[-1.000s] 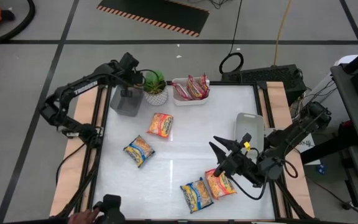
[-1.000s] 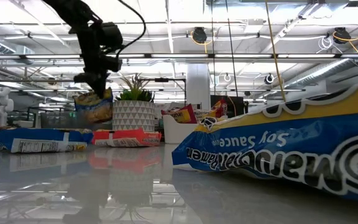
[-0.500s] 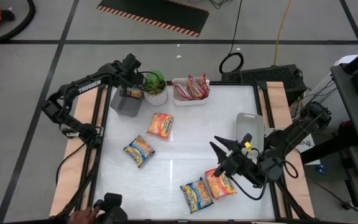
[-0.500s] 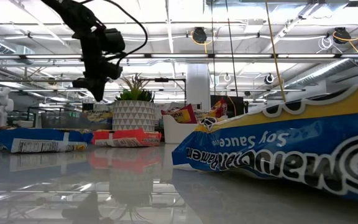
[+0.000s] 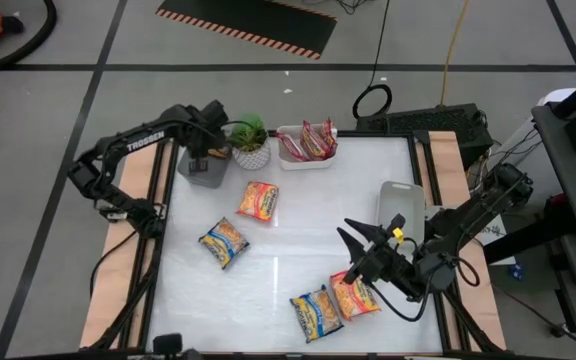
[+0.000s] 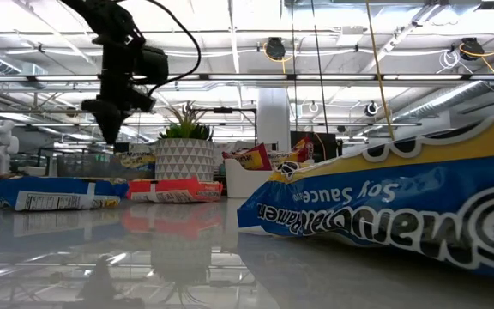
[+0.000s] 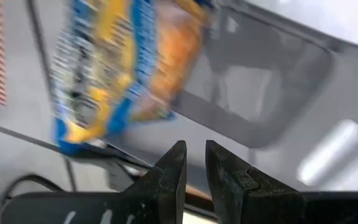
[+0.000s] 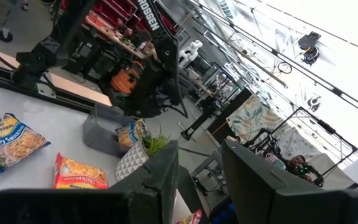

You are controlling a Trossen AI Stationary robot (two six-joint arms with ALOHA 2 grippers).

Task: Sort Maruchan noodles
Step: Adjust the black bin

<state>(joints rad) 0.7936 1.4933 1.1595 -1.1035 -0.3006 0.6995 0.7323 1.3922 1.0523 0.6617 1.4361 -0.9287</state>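
My left gripper [image 5: 197,160] [image 7: 194,158] hangs shut over the grey tray [image 5: 200,172] at the far left, pointing steeply down, with nothing between its fingers. A blue-trimmed noodle packet [image 5: 214,152] [image 7: 117,68] lies in that tray's far end, below the fingers and apart from them. Several packets lie flat on the table: an orange one [image 5: 258,200], a blue one [image 5: 224,242], another blue one [image 5: 315,312] and an orange one [image 5: 354,296]. My right gripper [image 5: 346,232] [image 8: 197,155] stands open and level above the table's near right, empty.
A potted green plant [image 5: 249,135] stands next to the grey tray. A white tray [image 5: 286,152] at the far middle holds red packets [image 5: 308,140]. A pale tray [image 5: 400,205] lies at the right edge. The table's middle is bare.
The blue-trimmed packet that hung from my left gripper has fallen into the grey tray. My left gripper has tipped more steeply down, rolled a little, and gone slightly down and toward the table's near edge.
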